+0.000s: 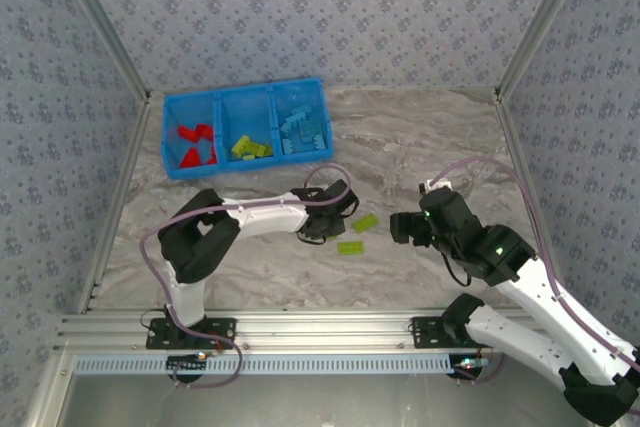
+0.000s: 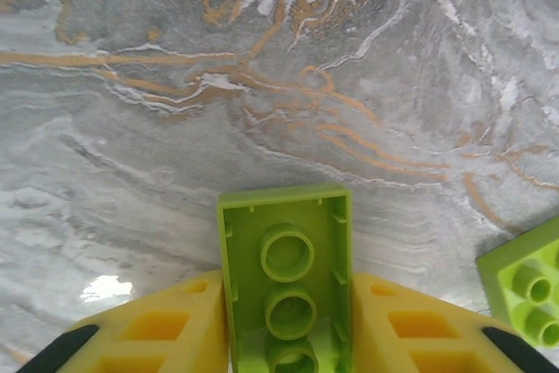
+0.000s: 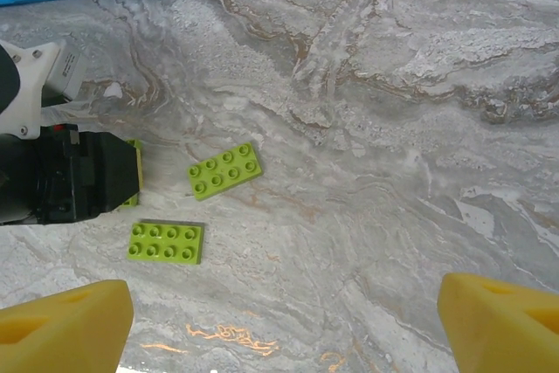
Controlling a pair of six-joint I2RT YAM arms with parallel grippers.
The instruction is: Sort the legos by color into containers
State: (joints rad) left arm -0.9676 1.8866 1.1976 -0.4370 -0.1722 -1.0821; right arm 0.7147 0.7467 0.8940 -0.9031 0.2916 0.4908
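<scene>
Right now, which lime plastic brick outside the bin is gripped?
The lime plastic brick clamped in the left pincer, hollow underside showing; the other two bricks lie studs up, untouched.

You have open table (image 1: 430,137) toward the far-right corner; the bin (image 1: 250,166) blocks the far-left corner, the left arm (image 1: 265,215) and two bricks (image 1: 364,223) the middle.

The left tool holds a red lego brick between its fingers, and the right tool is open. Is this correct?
Not quite. The left wrist view shows the left tool holding a lime green lego brick, not a red one. The right tool is open, as you said.
</scene>
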